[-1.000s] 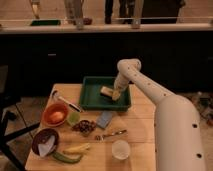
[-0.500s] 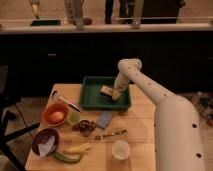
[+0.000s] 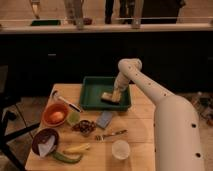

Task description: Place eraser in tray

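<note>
The dark green tray [image 3: 92,92] sits at the back middle of the wooden table. The pale tan eraser [image 3: 108,96] is inside the tray, at its right front part. My gripper [image 3: 115,94] reaches down into the tray from the right, at the eraser's right end and touching it. The white arm runs from the lower right up and over to the tray.
An orange bowl [image 3: 55,115] with an egg-like thing, a dark bowl [image 3: 46,141] with white paper, a banana [image 3: 77,148], a grey-blue pad [image 3: 105,119], a fork [image 3: 111,134], a white cup [image 3: 120,149] and a dark snack cluster [image 3: 84,126] lie on the table [image 3: 140,125].
The eraser has shifted a little toward the front of the tray.
</note>
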Controlling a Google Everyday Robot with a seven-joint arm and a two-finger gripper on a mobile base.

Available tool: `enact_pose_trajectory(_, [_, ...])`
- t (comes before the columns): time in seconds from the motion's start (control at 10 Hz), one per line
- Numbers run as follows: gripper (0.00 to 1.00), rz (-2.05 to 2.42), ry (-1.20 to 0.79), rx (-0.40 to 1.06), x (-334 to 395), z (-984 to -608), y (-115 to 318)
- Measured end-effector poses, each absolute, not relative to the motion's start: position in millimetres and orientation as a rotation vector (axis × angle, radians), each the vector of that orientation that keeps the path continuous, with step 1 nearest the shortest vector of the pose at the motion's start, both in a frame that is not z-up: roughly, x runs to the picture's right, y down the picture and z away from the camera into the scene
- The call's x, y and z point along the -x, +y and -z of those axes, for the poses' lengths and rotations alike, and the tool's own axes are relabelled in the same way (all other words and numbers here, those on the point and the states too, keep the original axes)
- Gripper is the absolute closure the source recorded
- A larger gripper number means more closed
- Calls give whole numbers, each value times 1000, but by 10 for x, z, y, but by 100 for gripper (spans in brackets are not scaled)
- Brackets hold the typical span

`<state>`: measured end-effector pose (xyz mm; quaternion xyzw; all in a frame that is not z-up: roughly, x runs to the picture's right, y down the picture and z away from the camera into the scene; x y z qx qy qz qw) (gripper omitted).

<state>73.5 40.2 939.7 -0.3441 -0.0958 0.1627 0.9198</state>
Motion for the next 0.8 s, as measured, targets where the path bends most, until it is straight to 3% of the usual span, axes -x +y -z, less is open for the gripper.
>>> enact_pose_trajectory(0.8, [21, -352, -237, 661, -808, -9333, 319])
